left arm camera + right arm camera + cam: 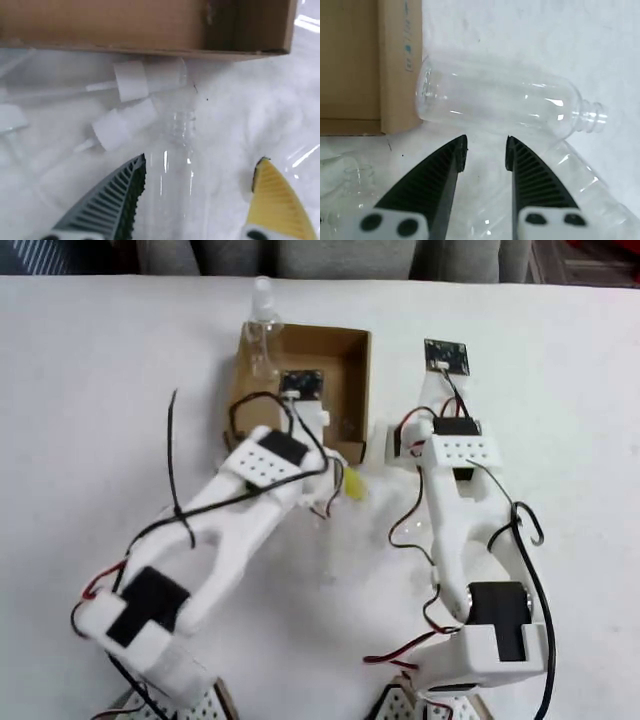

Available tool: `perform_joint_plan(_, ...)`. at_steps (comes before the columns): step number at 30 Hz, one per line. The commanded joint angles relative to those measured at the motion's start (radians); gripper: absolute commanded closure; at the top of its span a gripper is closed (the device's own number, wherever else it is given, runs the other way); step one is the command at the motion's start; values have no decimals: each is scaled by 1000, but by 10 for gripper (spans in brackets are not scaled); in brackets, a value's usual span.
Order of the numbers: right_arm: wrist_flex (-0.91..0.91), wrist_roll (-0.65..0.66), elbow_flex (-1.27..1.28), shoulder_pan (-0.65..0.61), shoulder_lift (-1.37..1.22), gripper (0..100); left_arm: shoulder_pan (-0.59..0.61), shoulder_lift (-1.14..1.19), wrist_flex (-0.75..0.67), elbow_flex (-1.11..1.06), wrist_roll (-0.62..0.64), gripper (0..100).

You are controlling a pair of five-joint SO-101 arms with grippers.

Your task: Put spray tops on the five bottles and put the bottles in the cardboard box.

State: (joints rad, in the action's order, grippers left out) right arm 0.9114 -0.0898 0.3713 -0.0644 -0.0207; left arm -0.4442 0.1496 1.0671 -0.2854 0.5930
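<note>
My left gripper point(200, 162) is open just outside the near wall of the cardboard box point(150, 25), with a grey finger point(120, 200) and a yellow finger point(275, 200) either side of a clear capless bottle point(175, 170) lying on the table. Two white spray tops point(132, 80) point(122, 127) lie by its neck against the box wall. My right gripper point(486, 145) hangs slightly open and holds nothing, just short of another clear capless bottle point(505, 102) lying beside the box point(370, 65). In the high view a capped bottle point(262, 320) stands at the far left corner of the box point(350, 350).
A further bottle point(570, 190) lies below the right gripper, and a bottle neck point(355, 175) shows near the box corner. Another white top point(10, 120) lies off to one side. The left arm crowds the box's near side, and the right arm is off to the box's right.
</note>
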Motion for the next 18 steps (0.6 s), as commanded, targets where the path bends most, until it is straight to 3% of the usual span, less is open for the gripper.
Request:
perform_joint_plan(1,-16,15,-51,7,2,903,7,51,38,101,12,670)
perform_joint_plan(9,-16,15,-51,7,2,903,-8,119,58,129,2,669)
perform_joint_plan(18,-16,17,-49,7,2,903,-24,136,163,166,-155,671)
